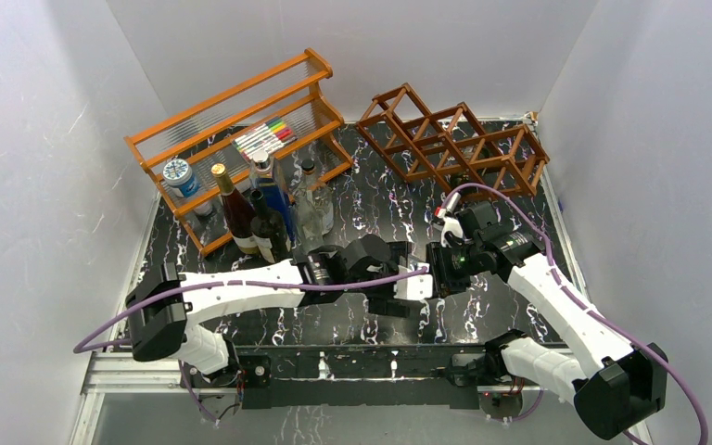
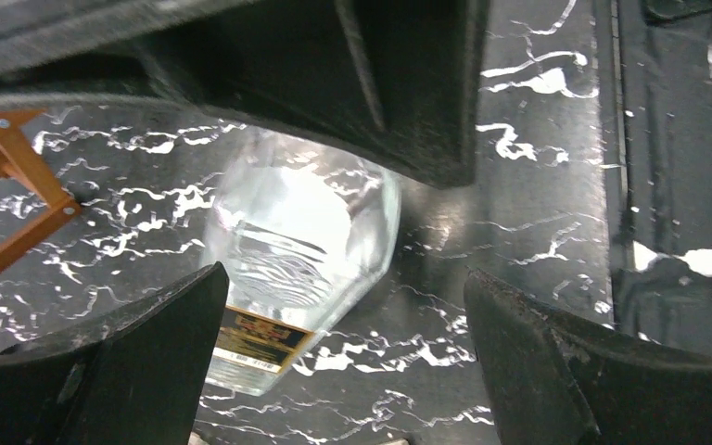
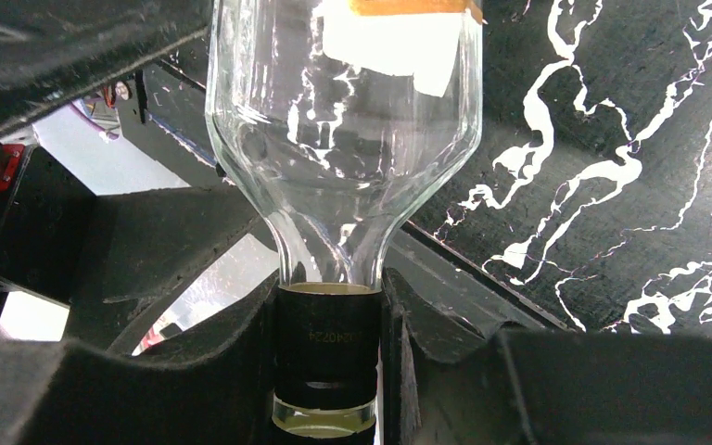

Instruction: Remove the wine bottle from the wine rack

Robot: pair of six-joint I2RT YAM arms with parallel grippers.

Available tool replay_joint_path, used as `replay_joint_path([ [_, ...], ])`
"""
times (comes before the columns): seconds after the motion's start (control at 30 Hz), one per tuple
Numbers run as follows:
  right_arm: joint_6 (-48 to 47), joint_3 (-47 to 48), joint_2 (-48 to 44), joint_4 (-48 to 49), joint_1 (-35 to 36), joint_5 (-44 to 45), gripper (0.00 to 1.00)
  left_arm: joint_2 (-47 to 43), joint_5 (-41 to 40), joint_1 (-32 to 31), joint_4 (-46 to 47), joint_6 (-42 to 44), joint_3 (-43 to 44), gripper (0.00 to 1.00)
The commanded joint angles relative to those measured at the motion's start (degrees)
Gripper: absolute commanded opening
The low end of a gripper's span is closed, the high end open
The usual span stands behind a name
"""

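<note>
Nearest us, the right gripper (image 3: 326,320) pinches the wine bottle (image 3: 343,139) by its dark-capped neck (clear glass, a label partly in view). The left gripper (image 2: 345,283) is spread wide, with the bottle's body showing between its fingers; we cannot tell whether they touch it. The bottle hangs over the black marbled tabletop (image 1: 371,199), well apart from the wine rack (image 1: 454,139) at the far right.

light: bright, even, from above | glare: white glints on glossy counter (image 1: 377,197) and clear bottle (image 3: 343,139) | shadows: soft, faint | focus: top view sharp; dark fingers (image 2: 120,371) of the left claw (image 2: 343,311) blurred near the lens
</note>
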Motion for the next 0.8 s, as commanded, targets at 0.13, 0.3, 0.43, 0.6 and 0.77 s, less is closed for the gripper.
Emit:
replay_joint_path([
  [0.13, -1.88, 1.3, -2.12, 2.57, 0.29, -6.46, 0.0, 1.85, -3.3, 0.09, 5.18, 5.25, 4.14, 0.98],
  [0.3, -1.95, 1.64, -2.46, 2.13, 0.26, -6.69, 0.0, 6.09, -0.88, 0.07, 2.38, 8.43, 7.31, 0.97],
  [0.43, -2.05, 2.1, -2.33, 1.75, 0.28, -6.69, 0.0, 8.78, -0.17, 0.09, 0.02, 9.53, 9.42, 0.97],
  [0.6, -2.81, 3.12, -1.68, 0.76, 0.27, -6.88, 0.0, 10.57, 0.19, 0.27, -3.81, 10.31, 11.63, 0.97],
  [0.77, -2.58, 3.0, -2.11, 0.66, 0.33, -7.01, 0.0, 11.42, -0.36, 0.83, -5.46, 10.23, 12.27, 0.84],
])
